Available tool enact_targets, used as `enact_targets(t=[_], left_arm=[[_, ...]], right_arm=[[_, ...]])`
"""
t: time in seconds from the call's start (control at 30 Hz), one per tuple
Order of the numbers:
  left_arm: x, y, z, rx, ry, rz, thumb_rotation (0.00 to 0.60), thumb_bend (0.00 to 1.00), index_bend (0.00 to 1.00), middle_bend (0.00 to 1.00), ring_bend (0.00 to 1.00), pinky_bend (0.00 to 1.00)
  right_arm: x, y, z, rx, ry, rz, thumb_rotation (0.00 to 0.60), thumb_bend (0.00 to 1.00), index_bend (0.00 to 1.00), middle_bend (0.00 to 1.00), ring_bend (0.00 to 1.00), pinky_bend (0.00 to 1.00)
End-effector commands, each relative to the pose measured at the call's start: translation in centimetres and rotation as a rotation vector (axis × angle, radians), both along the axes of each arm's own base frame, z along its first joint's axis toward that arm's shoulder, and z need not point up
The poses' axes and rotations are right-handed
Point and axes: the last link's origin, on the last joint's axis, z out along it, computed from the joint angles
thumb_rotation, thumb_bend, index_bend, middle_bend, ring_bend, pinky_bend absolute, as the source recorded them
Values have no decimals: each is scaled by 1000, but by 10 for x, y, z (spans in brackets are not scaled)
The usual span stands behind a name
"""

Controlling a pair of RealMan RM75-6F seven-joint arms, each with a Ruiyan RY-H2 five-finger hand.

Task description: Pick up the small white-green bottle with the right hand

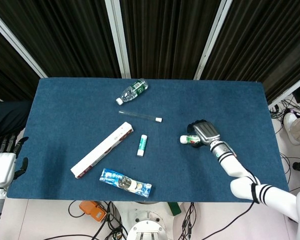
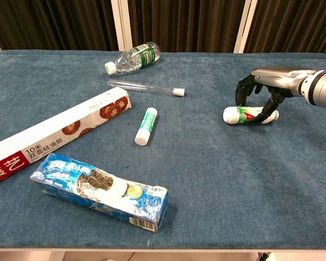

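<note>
The small white-green bottle lies on its side on the blue table, right of centre, with its cap pointing right in the chest view. My right hand arches over the bottle's right half, fingers apart. The fingers hang behind the bottle and the thumb reaches down at its near side. The bottle still rests on the cloth. My left hand hangs off the table's left front corner, fingers spread and holding nothing; it does not show in the chest view.
A clear water bottle lies at the back. A glass tube, a white-green stick, a long white box and a blue biscuit pack lie left of the bottle.
</note>
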Motion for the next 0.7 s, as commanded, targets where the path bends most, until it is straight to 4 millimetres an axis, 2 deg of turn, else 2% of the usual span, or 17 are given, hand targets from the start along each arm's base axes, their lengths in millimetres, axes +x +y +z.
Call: enact_targets(t=[0.03, 0.13, 0.23, 0.37, 0.5, 0.7], left_arm=[[0, 0, 0, 3, -1, 1, 600, 452, 154, 0, 0, 70], [0, 0, 0, 4, -3, 4, 600, 452, 154, 0, 0, 70], [0, 0, 0, 3, -4, 7, 600, 453, 154, 0, 0, 70], [0, 0, 1, 6, -9, 9, 600, 452, 154, 0, 3, 70], [-1, -1, 1, 9, -16, 14, 600, 453, 154, 0, 7, 70], [-1, -1, 1, 8, -14, 17, 600, 453, 154, 0, 12, 70]], right_arm=[[2, -2, -3, -11, -11, 2, 600, 434, 536, 507, 367, 276], [5, -4, -6, -17, -26, -2, 600, 508, 567, 537, 395, 276], [9, -5, -7, -40, -51, 7, 600, 575, 618, 601, 471, 283], [17, -11, -1, -113, -105, 26, 600, 613, 684, 666, 547, 326], [28, -20, 13, -164, -176, 27, 600, 614, 689, 668, 553, 341], [53, -40, 47, -330, -321, 65, 600, 613, 690, 668, 554, 344]])
